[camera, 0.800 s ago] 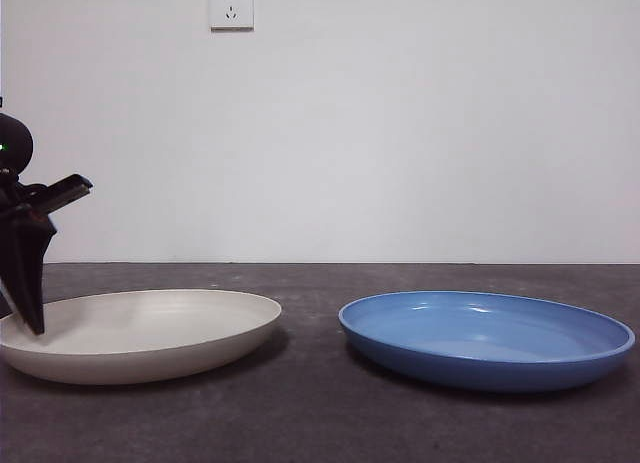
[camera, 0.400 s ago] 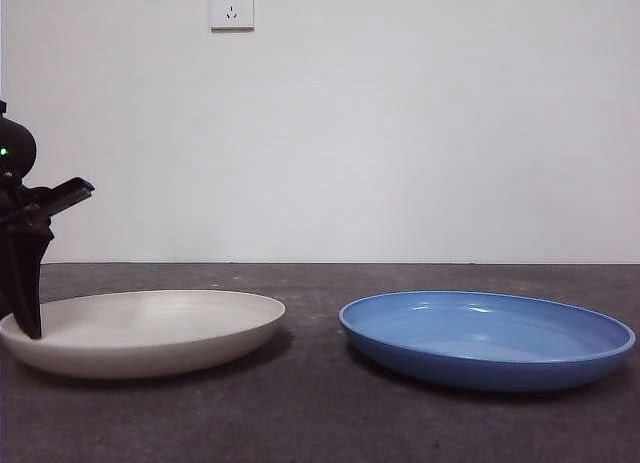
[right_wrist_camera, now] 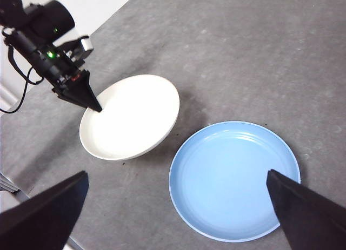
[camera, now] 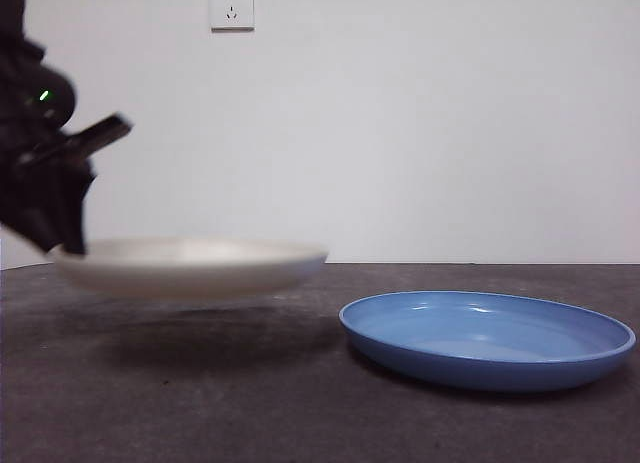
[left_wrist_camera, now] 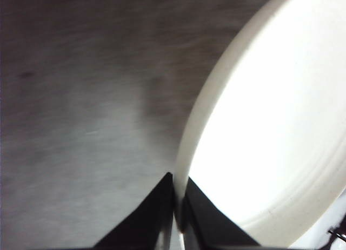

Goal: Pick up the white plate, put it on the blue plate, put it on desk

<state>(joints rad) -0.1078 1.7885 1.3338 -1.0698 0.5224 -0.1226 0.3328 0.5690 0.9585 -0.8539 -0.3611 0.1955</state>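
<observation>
White plate (camera: 190, 266) airborne, pinched at its rim by left hand (camera: 62, 245).
Plate held about level above the table (camera: 300, 403), shadow beneath, open face up, clear of the blue plate (camera: 487, 338) beside it. Left jaws clamped on the rim edge. Right hand (right_wrist_camera: 178, 217) spread wide, holding nothing, high above both plates.
</observation>
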